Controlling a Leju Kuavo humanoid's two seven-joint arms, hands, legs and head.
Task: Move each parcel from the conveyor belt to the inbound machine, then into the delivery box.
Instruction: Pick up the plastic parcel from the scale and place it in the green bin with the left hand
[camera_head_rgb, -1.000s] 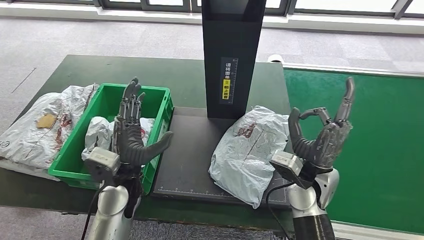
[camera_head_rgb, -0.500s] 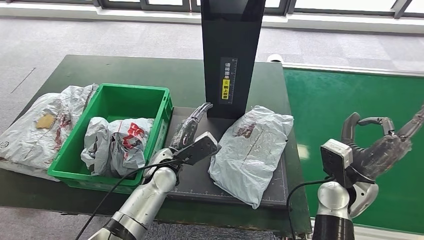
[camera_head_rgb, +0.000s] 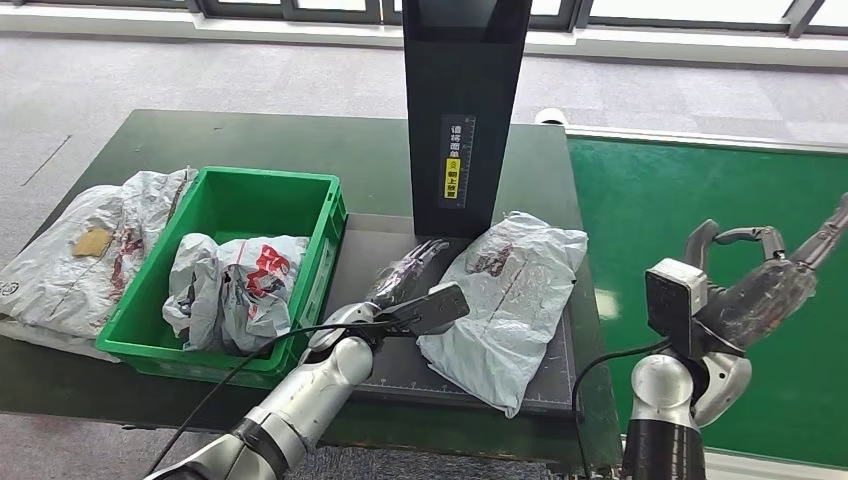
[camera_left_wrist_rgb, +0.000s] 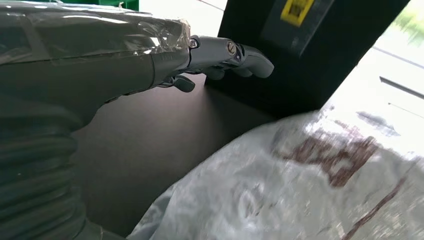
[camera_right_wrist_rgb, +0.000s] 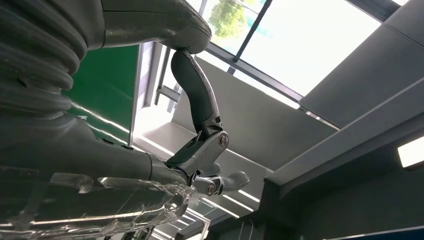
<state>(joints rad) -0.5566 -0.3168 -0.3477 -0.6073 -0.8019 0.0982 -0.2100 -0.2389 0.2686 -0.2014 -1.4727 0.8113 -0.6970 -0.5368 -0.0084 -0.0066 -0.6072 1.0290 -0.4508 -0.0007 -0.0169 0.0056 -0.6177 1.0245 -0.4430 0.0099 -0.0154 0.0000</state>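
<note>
Since half a second ago, left hand (camera_head_rgb: 412, 275) moved further right across the black machine (camera_head_rgb: 466, 110) base plate, now low over the plate just beside the left edge of the grey parcel (camera_head_rgb: 505, 300), fingers stretched out straight and holding nothing. Right hand (camera_head_rgb: 765, 285) nearly unchanged, raised over the green belt (camera_head_rgb: 700, 210), fingers spread and curved, empty, well apart from the parcel. Parcel unmoved, lying flat on the plate at the foot of the machine's upright column.

Left of the plate, touching it, a green box (camera_head_rgb: 328, 215) with a crumpled parcel inside (camera_head_rgb: 235, 285). Left of the box, on the table (camera_head_rgb: 300, 140), a larger grey bag (camera_head_rgb: 75, 255) against the box wall. Column directly behind the left hand's fingertips.
</note>
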